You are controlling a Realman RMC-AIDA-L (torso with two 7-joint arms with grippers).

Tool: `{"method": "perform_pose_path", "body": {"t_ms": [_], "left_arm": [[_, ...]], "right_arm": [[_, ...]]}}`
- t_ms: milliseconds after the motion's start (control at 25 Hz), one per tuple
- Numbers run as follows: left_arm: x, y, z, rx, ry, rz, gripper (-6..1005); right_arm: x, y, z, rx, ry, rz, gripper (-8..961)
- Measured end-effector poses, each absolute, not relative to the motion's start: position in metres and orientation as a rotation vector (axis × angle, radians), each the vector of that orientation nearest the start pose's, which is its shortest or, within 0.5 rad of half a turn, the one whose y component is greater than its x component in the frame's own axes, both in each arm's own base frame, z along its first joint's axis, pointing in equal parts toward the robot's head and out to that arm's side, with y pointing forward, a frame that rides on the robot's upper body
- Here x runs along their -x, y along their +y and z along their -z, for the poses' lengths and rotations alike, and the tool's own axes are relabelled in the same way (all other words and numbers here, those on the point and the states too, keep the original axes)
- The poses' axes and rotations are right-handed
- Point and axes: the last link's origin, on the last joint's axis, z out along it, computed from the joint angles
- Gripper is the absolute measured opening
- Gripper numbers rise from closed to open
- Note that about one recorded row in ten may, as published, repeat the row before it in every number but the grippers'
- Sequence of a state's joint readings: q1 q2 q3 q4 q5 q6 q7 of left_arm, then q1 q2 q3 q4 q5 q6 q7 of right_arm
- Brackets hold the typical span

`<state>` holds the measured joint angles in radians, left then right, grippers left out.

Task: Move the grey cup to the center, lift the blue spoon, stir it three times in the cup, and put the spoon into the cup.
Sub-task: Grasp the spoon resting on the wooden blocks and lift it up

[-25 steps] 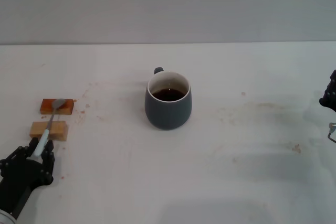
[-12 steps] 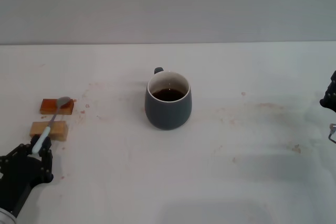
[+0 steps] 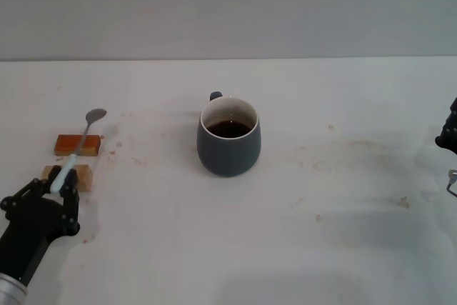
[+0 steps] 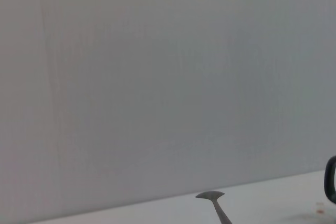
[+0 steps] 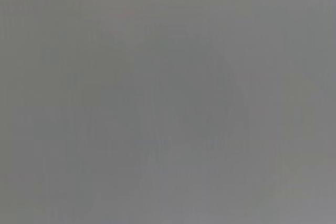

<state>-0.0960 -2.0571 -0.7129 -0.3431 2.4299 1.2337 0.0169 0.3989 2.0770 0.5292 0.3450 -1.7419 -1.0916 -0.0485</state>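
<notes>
Gripping the blue spoon by its light, slim handle end, the left gripper holds it raised, apparently clear of the blocks, left of the centred grey cup; the rigid spoon may pivot.

On the table: 1 grey cup, 2 wooden blocks (1 darker).
</notes>
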Motion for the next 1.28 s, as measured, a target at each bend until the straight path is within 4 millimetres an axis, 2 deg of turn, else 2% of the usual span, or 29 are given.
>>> {"method": "perform_pose_path", "body": {"t_ms": [320, 360, 760, 1040, 1280], "left_arm": [[0.344, 0.251, 0.042, 1.775, -0.516, 0.590, 189], [0.339, 0.261, 0.039, 1.780, -0.528, 0.573, 189], [0.306, 0.292, 0.015, 1.790, -0.448, 0.582, 192], [0.283, 0.304, 0.002, 1.816, -0.404, 0.533, 195], [0.258, 0.305, -0.010, 1.845, -0.362, 0.512, 197]], "right_arm": [[-0.332, 0.317, 0.036, 1.461, 0.713, -0.635, -1], [-0.332, 0.317, 0.036, 1.461, 0.713, -0.635, -1], [-0.336, 0.309, 0.035, 1.439, 0.722, -0.639, -1], [-0.338, 0.302, 0.035, 1.422, 0.730, -0.646, -2], [-0.338, 0.297, 0.033, 1.401, 0.723, -0.664, -2]]}}
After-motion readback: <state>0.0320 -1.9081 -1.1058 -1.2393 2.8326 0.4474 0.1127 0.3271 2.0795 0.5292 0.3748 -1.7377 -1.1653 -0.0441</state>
